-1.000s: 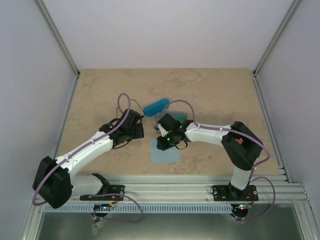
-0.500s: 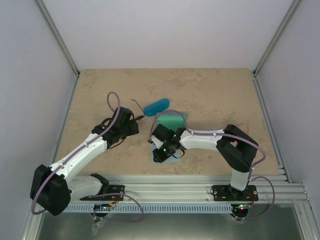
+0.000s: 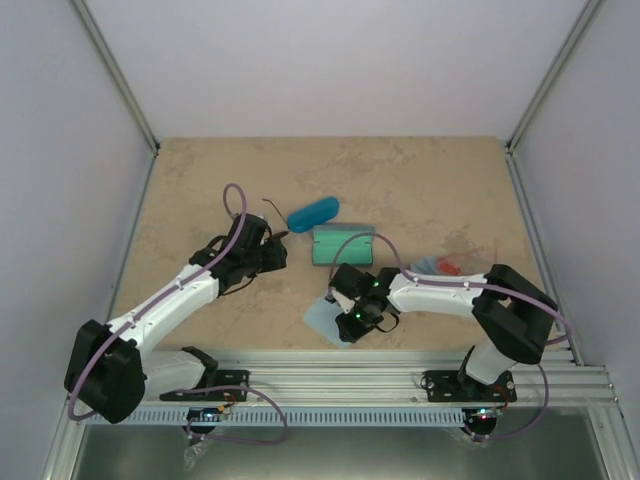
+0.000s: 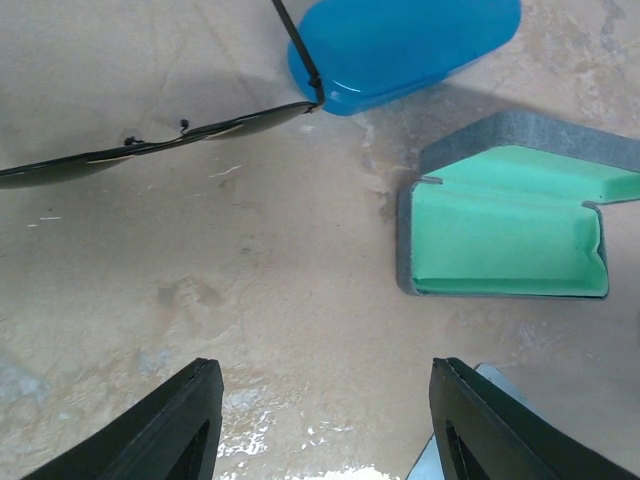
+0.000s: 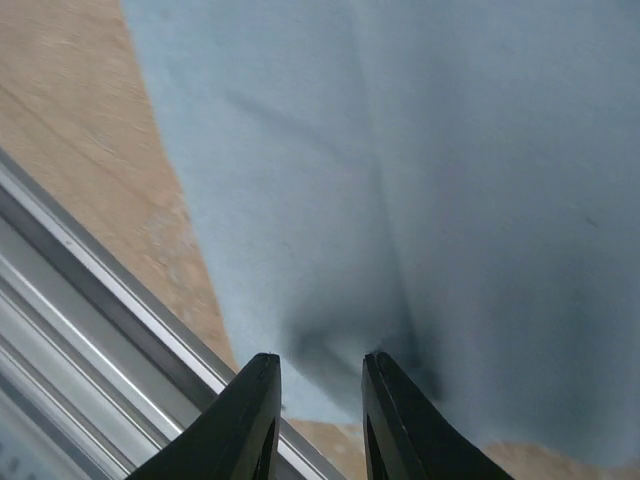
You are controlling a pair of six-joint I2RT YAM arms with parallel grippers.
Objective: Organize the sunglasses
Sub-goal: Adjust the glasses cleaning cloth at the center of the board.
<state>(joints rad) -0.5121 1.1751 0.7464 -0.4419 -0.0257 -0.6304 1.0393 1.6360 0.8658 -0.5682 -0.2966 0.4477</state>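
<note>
While two cases [image 3: 312, 213] [image 3: 343, 245] sit centrally, two sunglasses [image 4: 70, 167] [image 3: 447, 267] lie apart.

Wire-framed sunglasses [image 4: 150, 150] lie on the desk [image 4: 270, 290], one temple touching the blue oval case [image 4: 405, 45]. The grey case [image 4: 505, 235] gapes open, mint-lined. The left end effector [image 4: 325, 365] is spread, empty.

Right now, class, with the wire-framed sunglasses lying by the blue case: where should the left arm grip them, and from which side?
Probably the bridge of the wire-framed sunglasses, from above, with the jaws across the thin frame. The lenses stand nearly upright, and one hinge end appears to sit against the blue case, crowding that end.
</note>
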